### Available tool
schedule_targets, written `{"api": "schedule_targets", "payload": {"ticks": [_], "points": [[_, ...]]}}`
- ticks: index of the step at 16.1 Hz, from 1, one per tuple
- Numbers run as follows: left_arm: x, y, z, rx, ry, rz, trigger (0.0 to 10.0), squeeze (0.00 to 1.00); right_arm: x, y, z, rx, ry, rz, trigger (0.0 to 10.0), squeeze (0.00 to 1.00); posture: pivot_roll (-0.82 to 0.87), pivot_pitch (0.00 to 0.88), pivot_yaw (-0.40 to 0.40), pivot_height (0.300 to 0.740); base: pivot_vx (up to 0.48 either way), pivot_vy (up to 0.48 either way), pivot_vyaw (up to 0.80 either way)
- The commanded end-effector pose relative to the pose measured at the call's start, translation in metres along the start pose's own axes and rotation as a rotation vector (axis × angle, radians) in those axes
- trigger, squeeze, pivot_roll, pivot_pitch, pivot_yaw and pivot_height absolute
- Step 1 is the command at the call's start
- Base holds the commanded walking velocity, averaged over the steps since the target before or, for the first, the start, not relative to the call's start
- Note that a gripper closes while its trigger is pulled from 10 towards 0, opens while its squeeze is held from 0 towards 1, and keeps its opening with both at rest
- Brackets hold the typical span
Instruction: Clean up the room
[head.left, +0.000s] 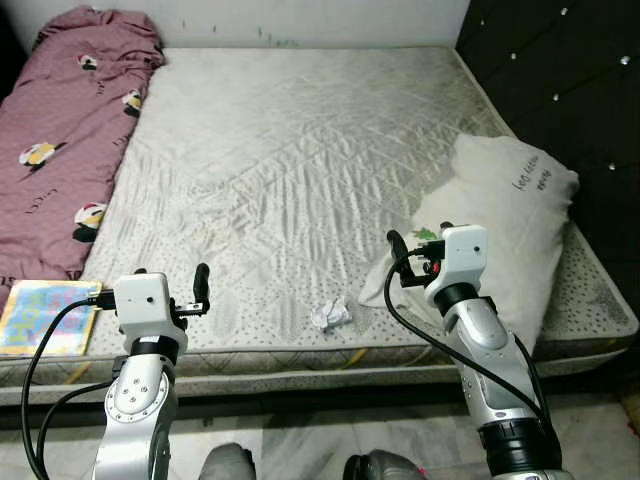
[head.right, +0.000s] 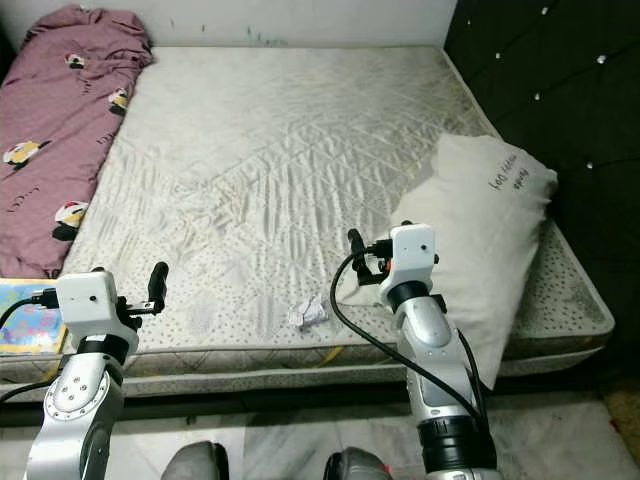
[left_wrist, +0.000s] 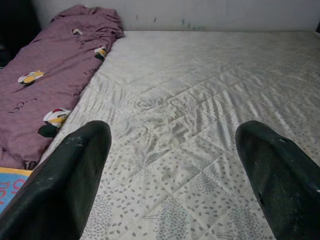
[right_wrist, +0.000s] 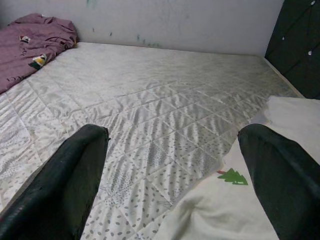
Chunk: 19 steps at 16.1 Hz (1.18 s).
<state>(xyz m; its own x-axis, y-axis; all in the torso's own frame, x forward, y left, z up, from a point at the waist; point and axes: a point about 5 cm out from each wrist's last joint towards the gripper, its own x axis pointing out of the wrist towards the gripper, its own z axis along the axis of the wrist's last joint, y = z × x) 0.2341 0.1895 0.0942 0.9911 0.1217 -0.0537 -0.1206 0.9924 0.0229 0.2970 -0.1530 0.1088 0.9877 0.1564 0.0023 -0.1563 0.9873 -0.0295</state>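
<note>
Both grippers hovering over the mattress (head.left: 300, 150) edge, fingers apart: left gripper (left_wrist: 170, 165), right gripper (right_wrist: 172, 170) beside pillow (head.left: 510, 220); paper wad (head.left: 330, 315) lying between.

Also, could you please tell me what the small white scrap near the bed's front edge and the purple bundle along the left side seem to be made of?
The crumpled scrap looks like paper or tissue: matte white, with sharp irregular creases. The purple blanket looks like soft woven fabric, probably cotton: matte, falling in loose rounded folds, printed with small cartoon figures. Neither can be confirmed from here.

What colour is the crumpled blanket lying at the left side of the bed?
Mauve-pink blanket with small cartoon prints, clearest in the left eye view.
</note>
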Motion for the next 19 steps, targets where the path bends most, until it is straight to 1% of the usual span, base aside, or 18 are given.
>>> {"api": "schedule_targets", "payload": {"ticks": [1,5,6,7,12,13,14,15,16,19], "points": [[-0.001,0.002,-0.001,0.017,0.005,0.005,10.0,0.0,0.0,0.001,-0.001,0.005,0.008,0.006,10.0,0.0,0.06,0.108,-0.036,0.674,0.0,0.0,0.0],[0.0,0.003,-0.001,0.027,0.002,0.016,10.0,0.0,0.0,0.002,-0.001,0.002,0.011,0.013,10.0,0.0,0.06,0.11,-0.036,0.635,0.0,0.0,0.0],[0.0,0.003,-0.001,0.027,0.002,0.016,10.0,0.0,0.0,0.002,-0.002,0.001,0.014,0.015,10.0,0.0,0.06,0.109,-0.038,0.635,0.0,0.0,0.0],[0.0,0.003,-0.001,0.026,0.001,0.017,10.0,0.0,0.0,0.003,-0.002,0.001,0.014,0.019,10.0,0.0,0.06,0.109,-0.038,0.625,0.0,0.0,0.0],[-0.001,0.005,-0.001,0.023,0.002,0.043,10.0,0.0,0.0,0.004,-0.003,-0.007,0.021,0.035,10.0,0.0,0.07,0.108,-0.045,0.625,0.0,0.0,0.0],[-0.001,0.007,-0.001,0.014,0.003,0.059,10.0,0.0,0.0,0.004,-0.003,-0.008,0.024,0.042,10.0,0.0,0.07,0.108,-0.049,0.625,0.0,0.0,0.0],[0.0,0.011,-0.005,0.003,0.026,0.084,10.0,0.0,0.0,0.005,-0.005,-0.018,0.032,0.051,10.0,0.0,0.07,0.108,-0.05,0.625,0.0,0.0,0.0],[-0.001,0.013,-0.005,0.0,0.031,0.098,10.0,0.0,-0.001,0.006,-0.006,-0.01,0.034,0.053,10.0,0.0,0.07,0.107,-0.05,0.61,0.0,0.0,0.0],[-0.001,0.013,-0.005,0.005,0.029,0.101,10.0,0.0,-0.001,0.006,-0.006,-0.011,0.034,0.052,10.0,0.0,0.07,0.11,-0.048,0.6,0.0,0.0,0.0],[-0.003,0.013,-0.005,-0.003,0.026,0.081,10.0,0.0,-0.002,0.007,-0.007,-0.011,0.044,0.057,10.0,0.0,0.07,0.115,-0.045,0.6,0.0,0.0,0.0]]}}
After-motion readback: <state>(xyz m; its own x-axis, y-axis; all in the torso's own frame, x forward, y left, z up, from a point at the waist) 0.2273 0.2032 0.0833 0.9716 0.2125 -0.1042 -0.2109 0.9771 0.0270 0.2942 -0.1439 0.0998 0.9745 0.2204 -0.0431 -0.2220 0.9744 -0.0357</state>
